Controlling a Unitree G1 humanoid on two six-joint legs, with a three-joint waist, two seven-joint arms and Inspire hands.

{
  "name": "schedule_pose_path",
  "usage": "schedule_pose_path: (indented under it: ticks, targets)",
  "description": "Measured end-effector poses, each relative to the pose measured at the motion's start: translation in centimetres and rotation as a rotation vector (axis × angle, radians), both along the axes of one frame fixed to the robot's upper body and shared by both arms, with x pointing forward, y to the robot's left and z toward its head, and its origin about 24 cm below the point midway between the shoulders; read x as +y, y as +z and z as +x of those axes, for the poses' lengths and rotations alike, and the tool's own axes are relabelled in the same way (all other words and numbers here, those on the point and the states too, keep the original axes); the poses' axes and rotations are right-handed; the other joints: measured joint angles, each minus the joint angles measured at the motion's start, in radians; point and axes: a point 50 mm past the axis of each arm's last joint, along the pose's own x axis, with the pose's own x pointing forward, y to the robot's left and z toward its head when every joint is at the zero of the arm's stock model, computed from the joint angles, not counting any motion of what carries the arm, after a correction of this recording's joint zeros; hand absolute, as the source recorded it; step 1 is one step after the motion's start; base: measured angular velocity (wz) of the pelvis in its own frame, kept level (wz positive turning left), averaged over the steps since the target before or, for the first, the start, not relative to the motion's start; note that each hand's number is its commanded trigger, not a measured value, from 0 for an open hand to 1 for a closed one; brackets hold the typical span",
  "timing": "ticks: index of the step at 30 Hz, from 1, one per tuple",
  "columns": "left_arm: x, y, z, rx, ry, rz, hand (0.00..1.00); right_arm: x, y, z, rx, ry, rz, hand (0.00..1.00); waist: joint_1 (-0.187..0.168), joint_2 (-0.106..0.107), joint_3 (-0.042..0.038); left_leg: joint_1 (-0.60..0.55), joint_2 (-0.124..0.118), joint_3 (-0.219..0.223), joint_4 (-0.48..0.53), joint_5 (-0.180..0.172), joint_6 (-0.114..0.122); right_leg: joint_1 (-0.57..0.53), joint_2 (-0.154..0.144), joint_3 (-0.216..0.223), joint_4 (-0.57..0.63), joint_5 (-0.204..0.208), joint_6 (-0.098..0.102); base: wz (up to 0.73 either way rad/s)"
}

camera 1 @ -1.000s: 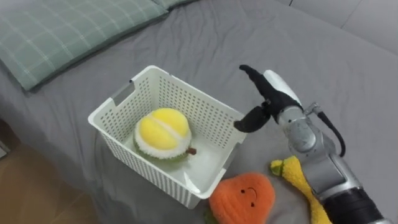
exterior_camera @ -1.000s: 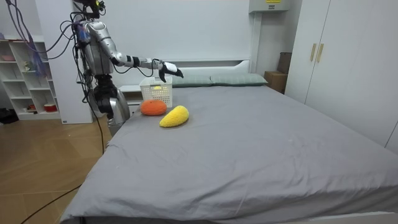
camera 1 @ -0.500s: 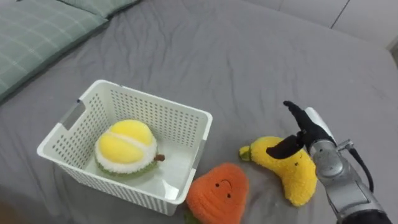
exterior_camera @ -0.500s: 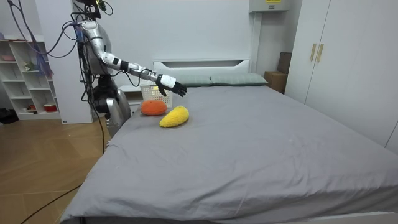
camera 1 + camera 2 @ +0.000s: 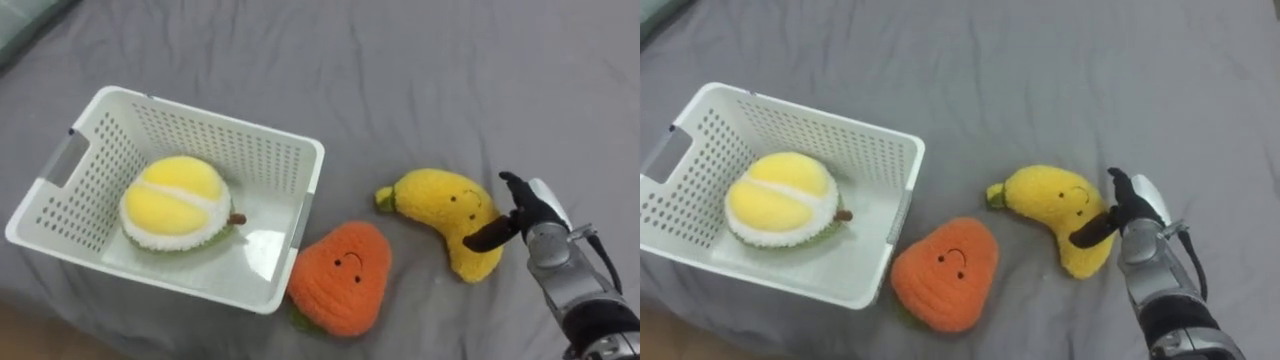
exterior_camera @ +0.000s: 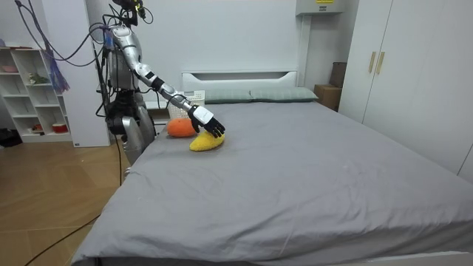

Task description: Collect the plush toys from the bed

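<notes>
Yellow plush banana (image 5: 440, 212) lay on the grey bedsheet (image 5: 400, 70), its lower end touching the robot's right hand (image 5: 530, 212). The hand's fingers were spread, with the thumb against the toy, and gripped nothing. Left of the hand sat an orange plush toy (image 5: 340, 280). Farther left, a white perforated plastic basket (image 5: 205, 105) held a round yellow-and-white plush fruit (image 5: 175, 205).

Yellow banana plush (image 5: 440, 212) flat on bed (image 5: 450, 80), orange plush (image 5: 340, 280) beside basket (image 5: 205, 112), round yellow plush (image 5: 175, 203) inside
</notes>
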Motion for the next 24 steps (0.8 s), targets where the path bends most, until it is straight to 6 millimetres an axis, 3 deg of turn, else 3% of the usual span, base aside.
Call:
schedule_pose_path:
  ticks: [5,15,16,17,18,19,24]
  targets:
    - [-0.1,0.1,0.7,-0.012,-0.01,-0.008,0.0,0.3,1.1,1.6,-0.011,0.01,-0.043,0.0,0.005,0.002,0.0194,-0.022,0.0,0.001,0.0,0.0,0.0,-0.021,-0.002,-0.011,-0.001,0.0,0.0,0.01]
    - [-0.2,0.5,2.5,-0.058,-0.083,0.004,0.0,-0.2,0.9,1.3,0.015,0.035,-0.081,0.0,0.023,0.012,0.0257,-0.04,-0.002,-0.002,-0.002,0.0,0.0,-0.039,-0.006,-0.026,0.0,-0.001,0.0,0.01]
    - [-0.2,0.5,2.5,-0.058,-0.084,0.002,0.0,-0.3,0.9,1.3,0.013,0.033,-0.082,0.35,0.023,0.013,0.0256,-0.042,-0.002,-0.002,-0.002,0.0,0.0,-0.04,-0.006,-0.026,0.0,0.0,0.0,0.0]
    - [-0.2,0.5,2.5,-0.055,-0.085,-0.002,0.0,-0.5,1.0,1.3,0.009,0.033,-0.086,0.58,0.023,0.013,0.0254,-0.044,-0.002,-0.002,-0.002,0.0,0.0,-0.043,-0.006,-0.026,0.0,0.0,0.0,0.0]
    - [-0.2,0.5,2.4,-0.054,-0.087,-0.008,0.0,-0.7,1.2,1.3,0.004,0.033,-0.09,0.91,0.023,0.015,0.0253,-0.048,-0.003,-0.001,0.0,0.0,0.0,-0.046,-0.005,-0.026,0.0,0.0,0.0,0.0]
    - [-0.2,0.5,2.4,-0.052,-0.088,-0.011,0.0,-0.8,1.2,1.3,0.001,0.033,-0.091,1.0,0.023,0.017,0.0259,-0.05,-0.003,-0.001,0.002,0.0,0.0,-0.046,-0.005,-0.026,0.0,0.0,0.0,0.0]
    - [-0.3,0.5,2.4,-0.055,-0.095,-0.029,0.0,-1.1,1.1,1.2,0.002,0.025,-0.094,1.0,0.026,0.038,0.0258,-0.051,-0.004,-0.002,0.002,0.0,0.0,-0.047,-0.006,-0.026,0.002,0.0,0.0,0.0]
